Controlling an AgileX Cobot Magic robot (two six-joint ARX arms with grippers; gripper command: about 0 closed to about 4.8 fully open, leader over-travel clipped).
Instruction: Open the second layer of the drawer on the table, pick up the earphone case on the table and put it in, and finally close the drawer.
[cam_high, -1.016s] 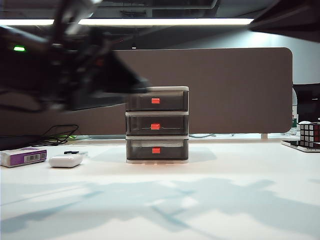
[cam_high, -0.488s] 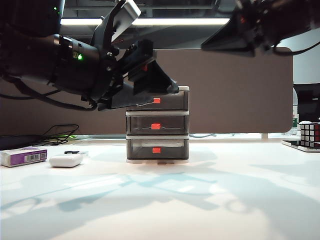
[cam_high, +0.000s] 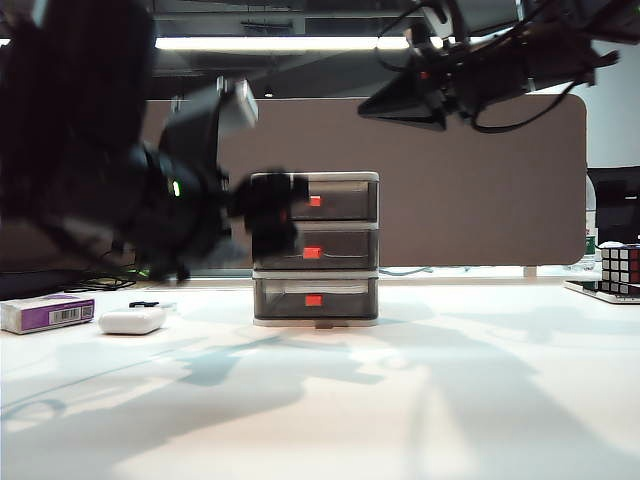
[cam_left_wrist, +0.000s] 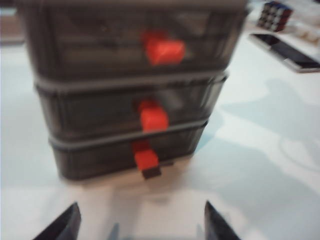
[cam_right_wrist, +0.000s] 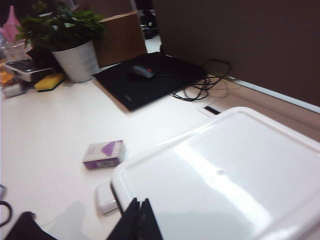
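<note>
A: Where does the left gripper stand?

B: In front of the drawer, level with its upper tiers in the exterior view, where the arm shows as a dark blurred mass. In the left wrist view its two dark fingertips stand wide apart with nothing between them, pointed toward the drawer front.

A: And the second layer?

B: Shut, flush with the tiers above and below; its red-orange tab faces the left gripper, apart from it.

A: The right gripper?

B: High above the table, over the upper right of the drawer unit, its dark tip pointing left in the exterior view. In the right wrist view the fingers lie together, narrow, holding nothing, above the drawer's white top.

A: The earphone case?

B: On the table, left of the drawer and well apart from it, just beside a purple-and-white box. A Rubik's cube stands at the far right edge.
</note>
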